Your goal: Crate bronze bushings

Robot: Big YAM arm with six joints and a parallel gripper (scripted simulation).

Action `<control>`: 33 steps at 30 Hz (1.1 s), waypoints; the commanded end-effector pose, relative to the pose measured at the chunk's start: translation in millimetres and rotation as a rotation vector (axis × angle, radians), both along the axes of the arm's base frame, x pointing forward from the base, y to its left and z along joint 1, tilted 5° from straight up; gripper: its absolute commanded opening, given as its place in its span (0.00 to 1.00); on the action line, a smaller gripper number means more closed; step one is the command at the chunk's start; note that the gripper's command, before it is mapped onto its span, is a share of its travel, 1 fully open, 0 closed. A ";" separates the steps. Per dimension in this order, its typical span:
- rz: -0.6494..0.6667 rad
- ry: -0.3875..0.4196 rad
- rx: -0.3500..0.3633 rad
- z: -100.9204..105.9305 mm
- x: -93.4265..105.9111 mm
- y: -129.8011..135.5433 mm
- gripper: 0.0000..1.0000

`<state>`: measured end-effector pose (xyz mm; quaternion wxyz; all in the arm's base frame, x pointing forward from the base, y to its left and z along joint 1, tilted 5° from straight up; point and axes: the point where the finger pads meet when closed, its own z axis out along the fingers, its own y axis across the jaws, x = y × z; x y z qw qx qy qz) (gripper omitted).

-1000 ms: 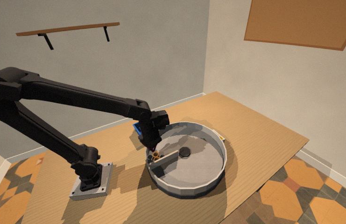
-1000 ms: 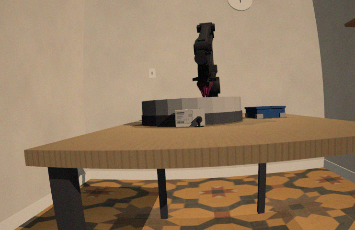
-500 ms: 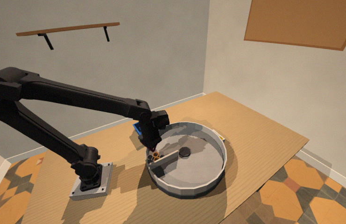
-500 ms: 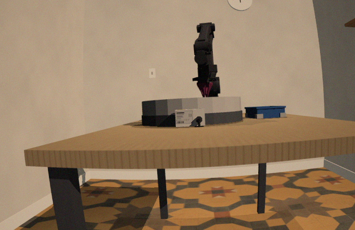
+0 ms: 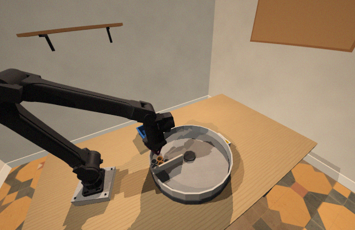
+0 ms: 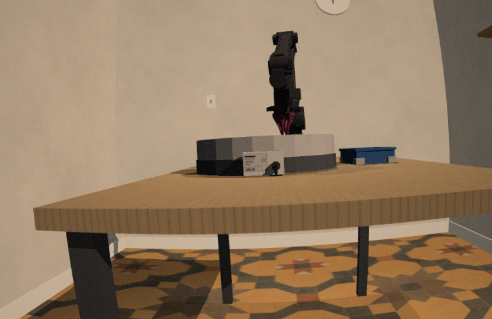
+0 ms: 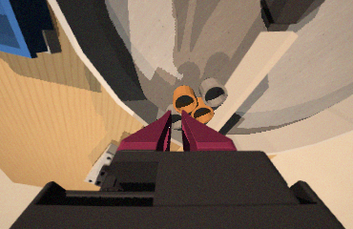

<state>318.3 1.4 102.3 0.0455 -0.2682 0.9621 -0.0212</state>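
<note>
Top view: the tool (image 5: 156, 152) (image 6: 284, 132) (image 7: 176, 114) is above the near side of the turntable (image 5: 194, 193) (image 6: 263, 146) (image 7: 308, 140); crate (image 5: 141, 132) (image 6: 368, 155) (image 7: 22, 40) beside it

Exterior view: fingertips at rim level, bushings hidden

Wrist view: tool nearly closed, grasping nothing; two bronze bushings (image 5: 159, 158) (image 7: 184, 99) lie just beyond its tips, openings facing up

A matte black, blocky arm with rounded joints (image 5: 86, 97) (image 6: 283, 64) carries a black-bodied hand (image 5: 156, 151) (image 6: 285, 132) (image 7: 176, 114) with tapered magenta fingers (image 6: 277, 119); its grey base plate (image 5: 111, 170) has dark screws.
</note>
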 end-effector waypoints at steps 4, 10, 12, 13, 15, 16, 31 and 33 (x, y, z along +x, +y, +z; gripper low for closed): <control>0.004 -0.041 0.002 19.2 22.8 -2.2 0.12; 0.004 -0.041 0.002 19.2 22.8 -2.2 0.12; 0.004 -0.041 0.002 19.2 22.8 -2.2 0.12; 0.004 -0.041 0.002 19.2 22.8 -2.2 0.12; 0.004 -0.041 0.002 19.2 22.8 -2.2 0.12; 0.004 -0.041 0.002 19.2 22.8 -2.2 0.12; 0.004 -0.043 0.002 19.1 23.2 -2.2 0.12; 0.004 -0.043 0.002 14.8 21.9 -2.3 0.12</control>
